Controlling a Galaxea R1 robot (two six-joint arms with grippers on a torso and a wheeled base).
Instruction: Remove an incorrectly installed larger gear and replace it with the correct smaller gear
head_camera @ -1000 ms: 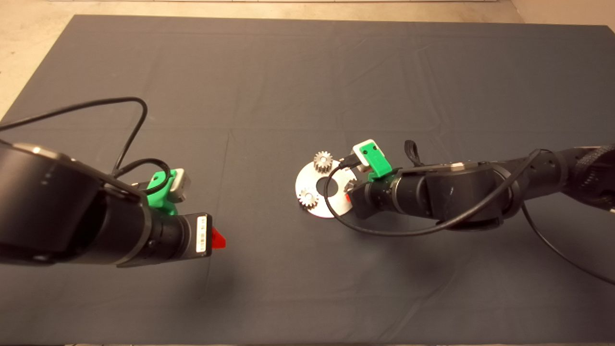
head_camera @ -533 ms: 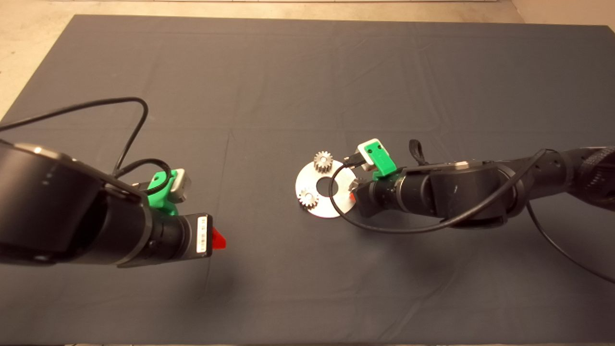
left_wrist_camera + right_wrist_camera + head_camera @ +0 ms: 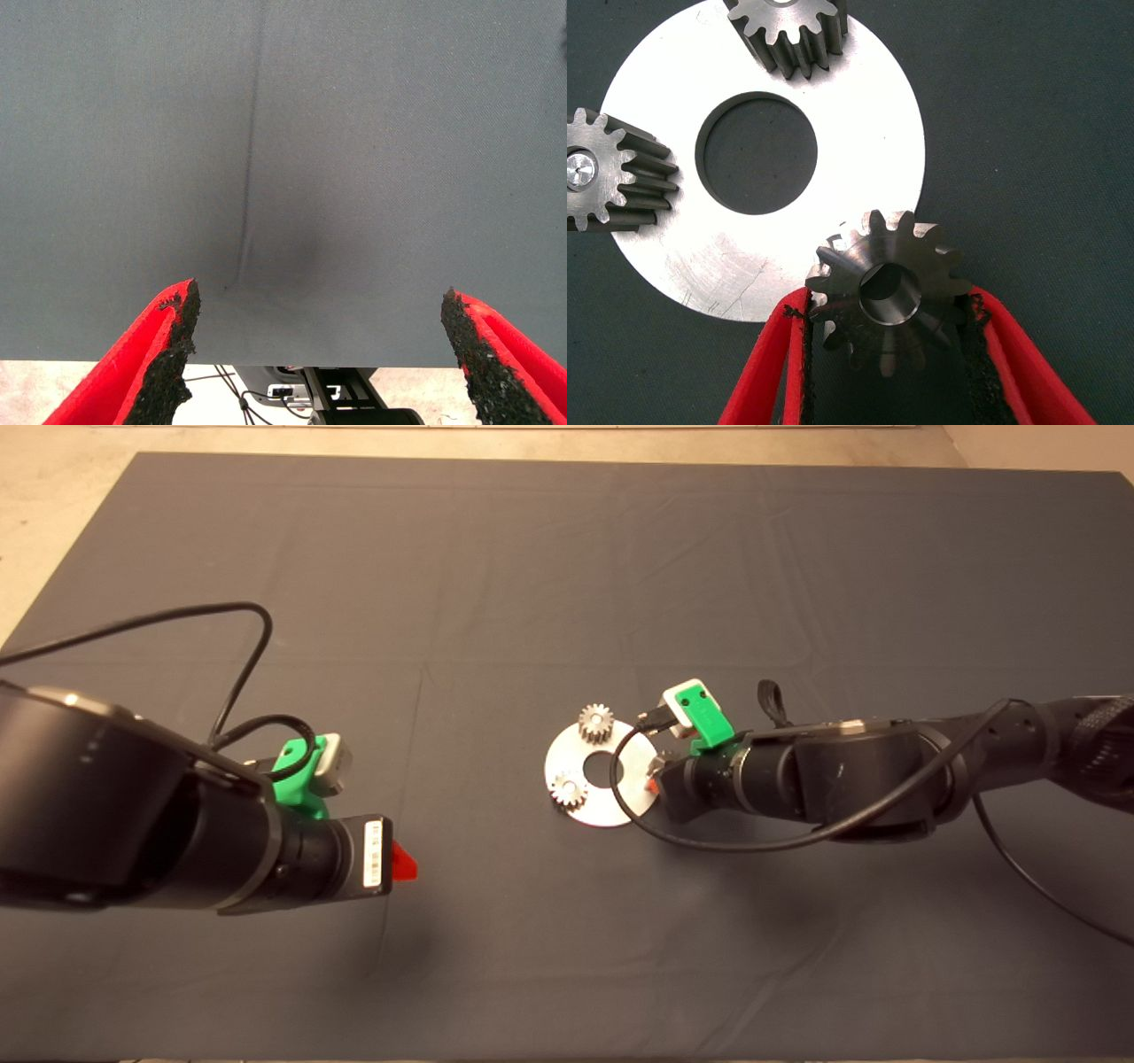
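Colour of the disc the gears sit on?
Bright silvery metal disc, scuffed, with a round centre hole. Clearest in the right wrist view.

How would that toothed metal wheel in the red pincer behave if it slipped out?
The gear, gripped by the right pincer, looks like solid steel, so probably heavy and rigid. Its teeth likely help the pads grip. Dropped on edge it might roll; flat, it should stay.
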